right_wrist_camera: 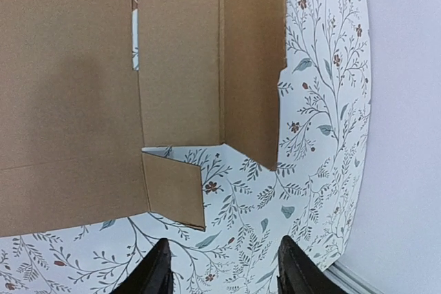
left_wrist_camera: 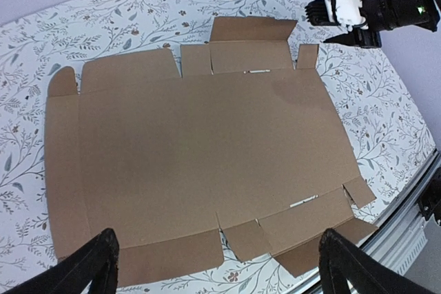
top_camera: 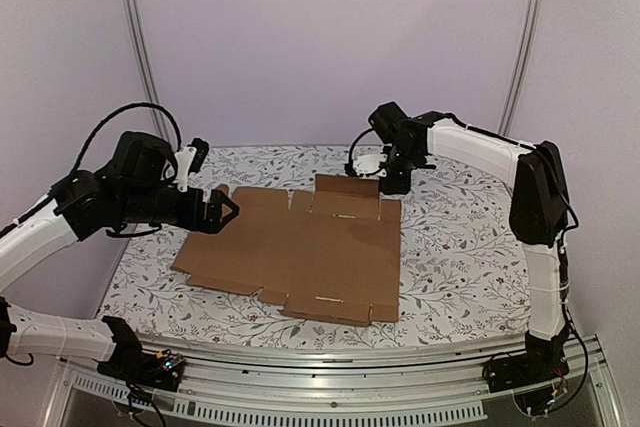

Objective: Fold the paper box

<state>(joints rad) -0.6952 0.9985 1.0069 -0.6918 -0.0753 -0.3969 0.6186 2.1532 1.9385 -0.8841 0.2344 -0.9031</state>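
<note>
Lying flat on the table (top_camera: 450, 237) with only its far flap (top_camera: 347, 187) lifted, the box (top_camera: 300, 247) looks light, stiff yet crease-prone, best pinched at a flap's free edge, while the left gripper (top_camera: 228, 209) and right gripper (right_wrist_camera: 220, 266) both gape, holding nothing.

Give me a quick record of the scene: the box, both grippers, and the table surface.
paper box: brown cardboard sheet, unfolded, mostly flat; far middle flap tilted up
left gripper: open, above the box's left edge, holding nothing
right gripper: open, beside the far flap, holding nothing
table: floral cloth under the box
</note>
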